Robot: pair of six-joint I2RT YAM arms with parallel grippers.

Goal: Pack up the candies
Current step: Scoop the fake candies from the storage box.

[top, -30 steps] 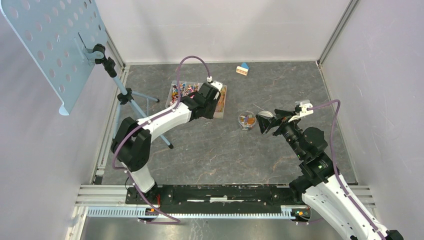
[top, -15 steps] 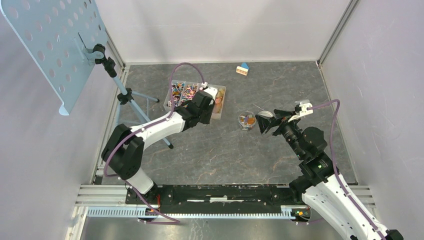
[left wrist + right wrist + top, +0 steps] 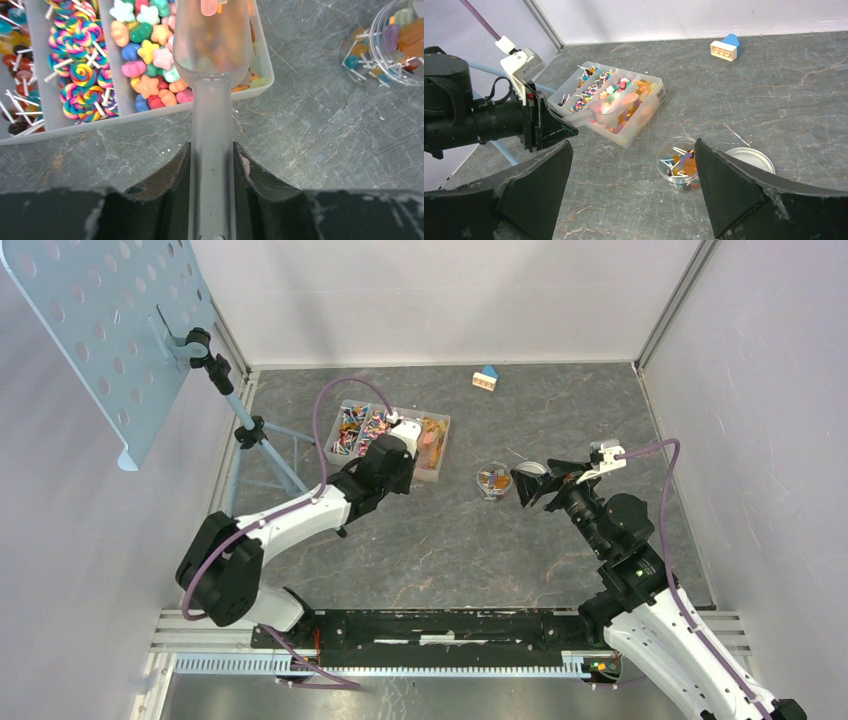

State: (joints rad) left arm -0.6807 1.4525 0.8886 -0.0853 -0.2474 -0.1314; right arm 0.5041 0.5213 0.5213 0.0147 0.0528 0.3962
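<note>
The candies lie sorted in a clear compartment tray: lollipops on the left, star and heart shapes in the middle, orange pieces on the right. My left gripper is shut on the handle of a clear plastic scoop. The scoop's bowl hangs over the tray's near right part with a few candies in it. A small round clear jar with some candies stands right of the tray. My right gripper is open and empty just above and right of the jar.
The jar's round lid lies beside it. A blue-roofed toy house sits at the back. A tripod holding a perforated panel stands at the left. Walls enclose the table on three sides.
My left arm has drawn back toward the near left, moving the scoop only a little. The right arm has not moved.
</note>
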